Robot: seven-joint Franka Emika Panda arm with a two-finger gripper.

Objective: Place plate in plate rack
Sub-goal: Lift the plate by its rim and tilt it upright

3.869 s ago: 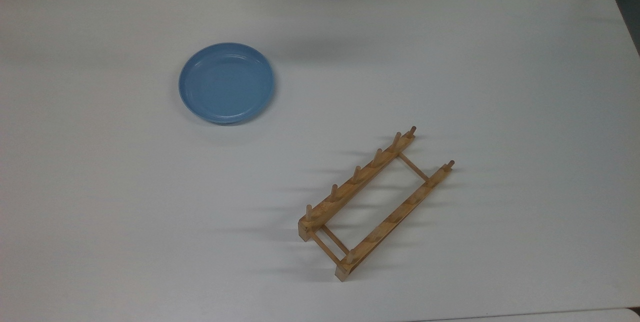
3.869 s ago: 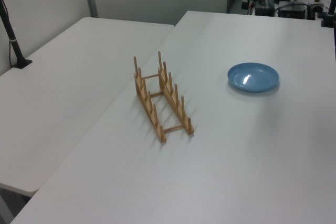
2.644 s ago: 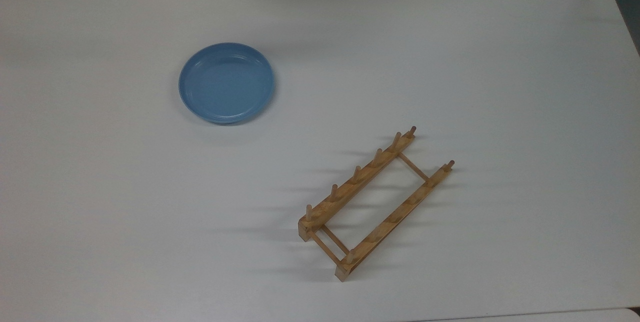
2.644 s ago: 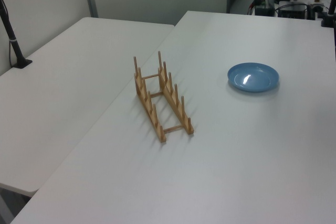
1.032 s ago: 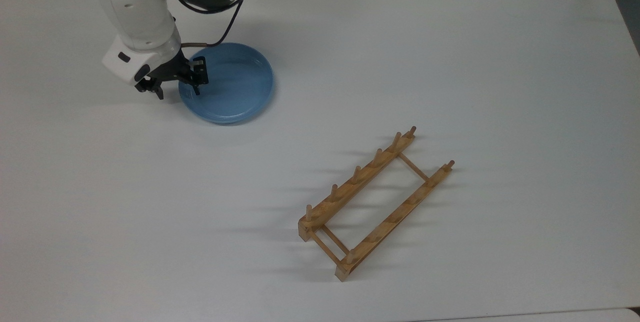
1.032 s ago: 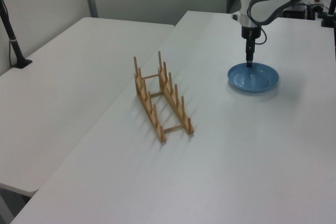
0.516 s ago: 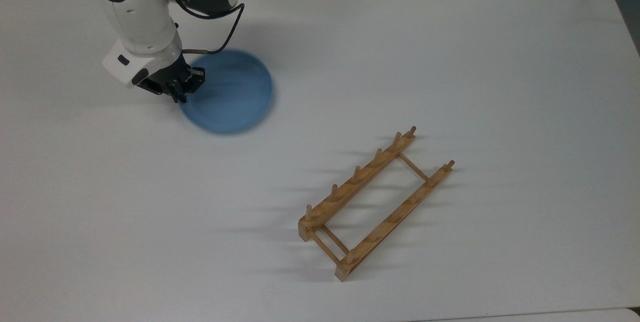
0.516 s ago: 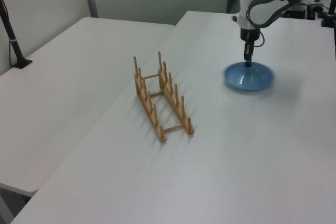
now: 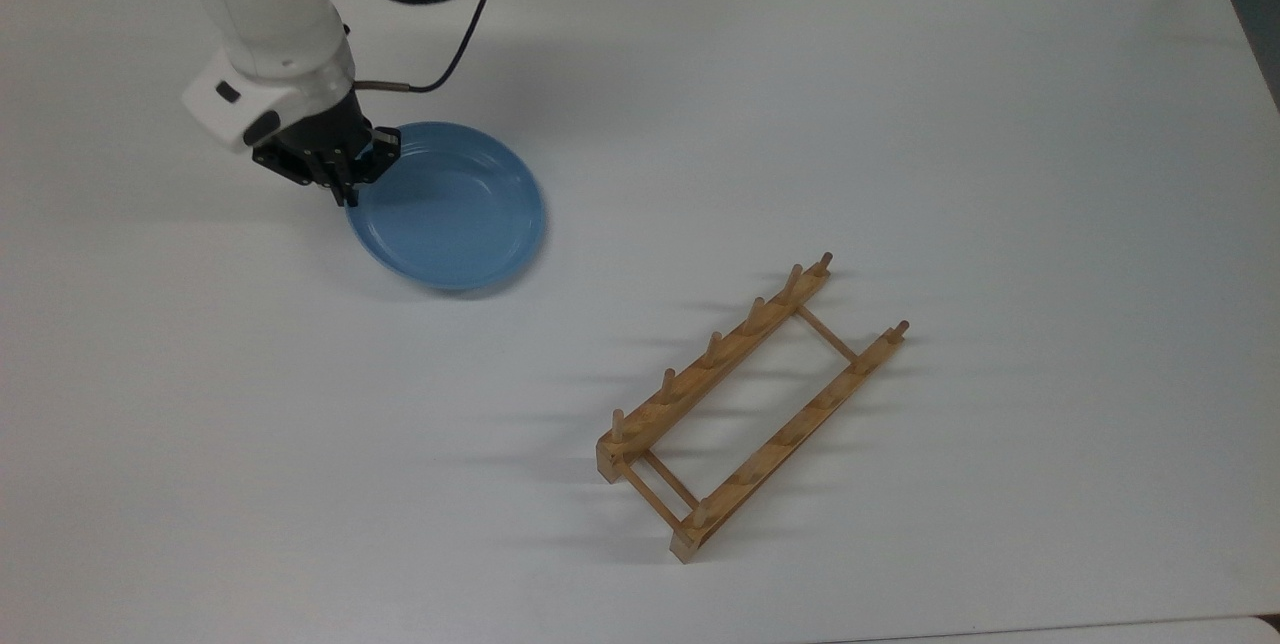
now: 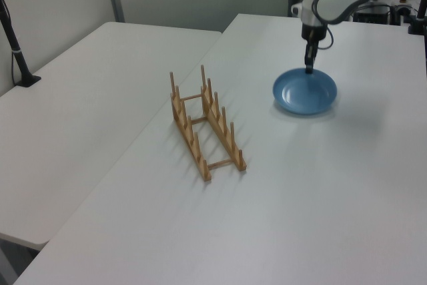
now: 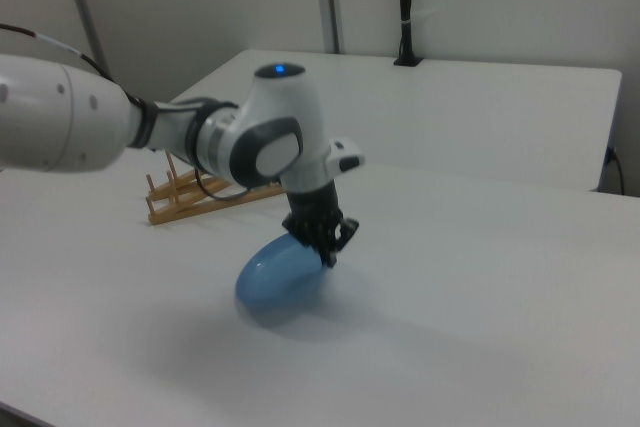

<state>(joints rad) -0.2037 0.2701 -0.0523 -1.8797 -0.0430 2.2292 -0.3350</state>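
Light-blue plate (image 9: 447,206) pinched by its rim, tilted and lifted off the white bench (image 9: 900,104).

In the top view, going left to right: the gripper (image 9: 340,169) held the plate's left edge, jaws closed narrow on the rim; the plate hung at a tilt, as the right view showed; the wooden plate rack (image 9: 750,404) stood well apart toward the lower right, slots unfilled. Risk, as judged: a glossy rim held at one point could pivot or slip during the carry, and a tilted plate might strike the pegs rather than drop between them.
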